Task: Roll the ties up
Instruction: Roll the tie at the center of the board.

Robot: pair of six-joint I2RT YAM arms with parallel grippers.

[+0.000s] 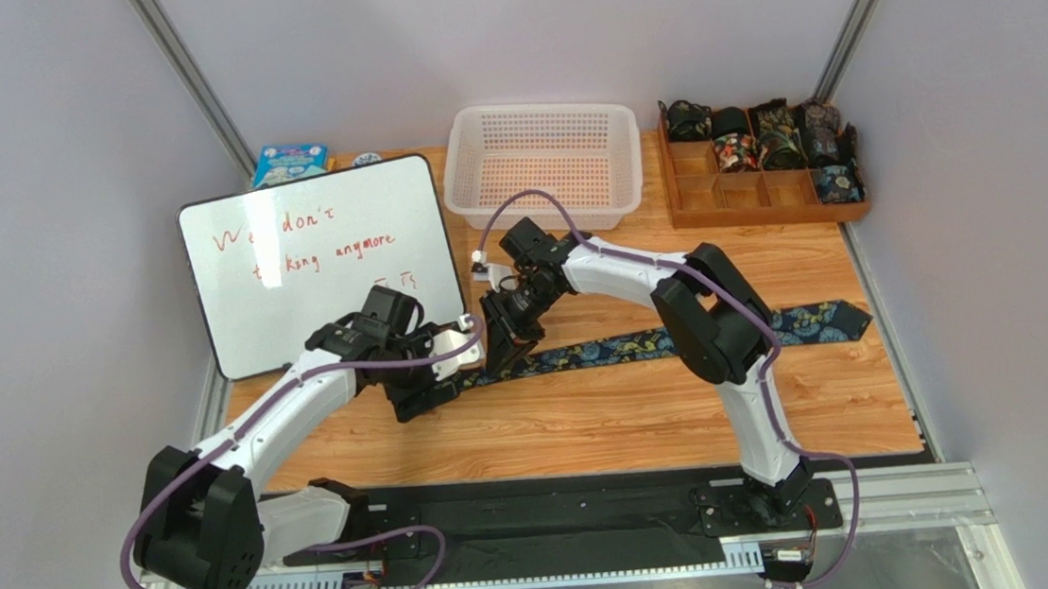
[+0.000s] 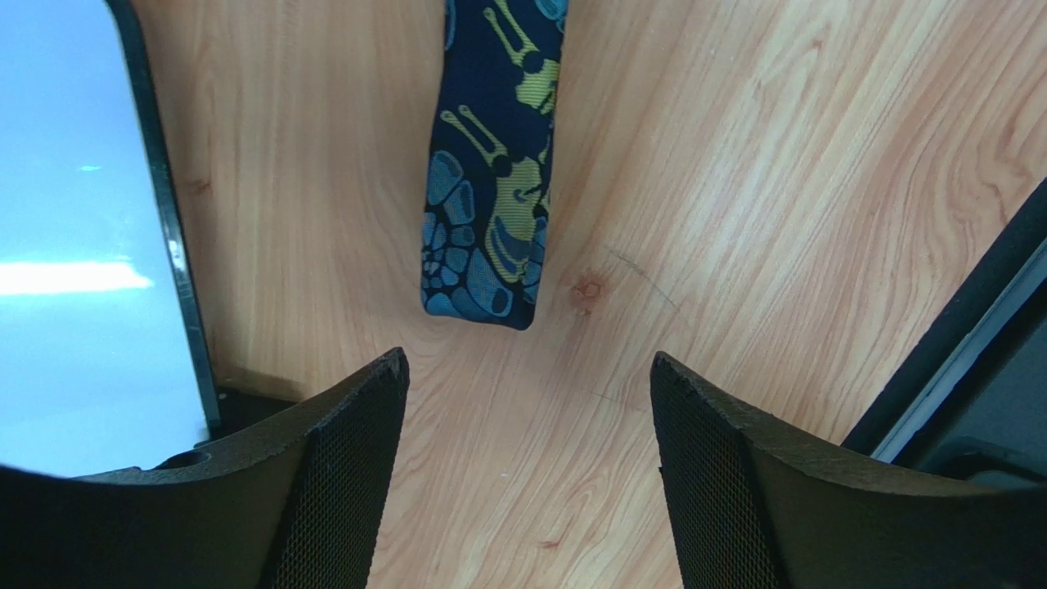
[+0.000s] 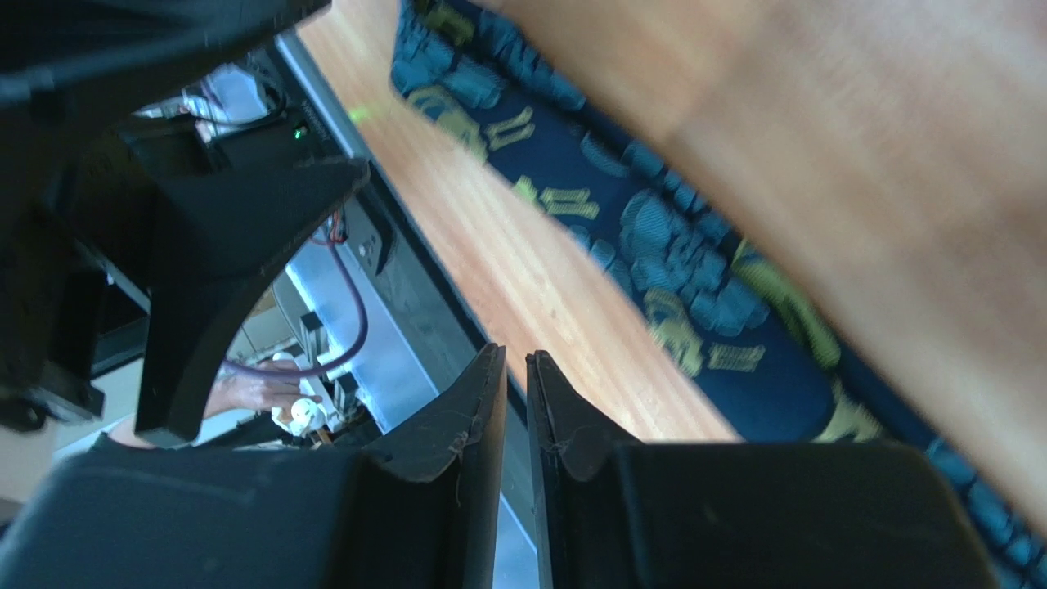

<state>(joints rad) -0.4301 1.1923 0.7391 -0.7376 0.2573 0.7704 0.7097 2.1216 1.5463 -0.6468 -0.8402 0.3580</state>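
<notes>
A long dark tie (image 1: 676, 340) with teal-blue and yellow paisley lies flat across the wooden table. Its wide pointed end (image 1: 845, 312) is at the right. The left wrist view shows its blunt narrow end (image 2: 482, 264) just ahead of my left gripper (image 2: 529, 374), which is open and apart from the cloth with bare wood between its fingers. My left gripper (image 1: 449, 384) hovers at that end. My right gripper (image 1: 505, 336) hangs over the tie's left part. Its fingers (image 3: 486, 405) are shut with only a slit between them, and the tie (image 3: 639, 233) runs past beyond them.
A whiteboard (image 1: 321, 263) lies close to the left of both grippers. A white perforated basket (image 1: 546, 157) stands behind them. At the back right a wooden divided tray (image 1: 764, 205) holds several rolled ties (image 1: 773, 138). A black rail (image 1: 576, 497) runs along the near edge.
</notes>
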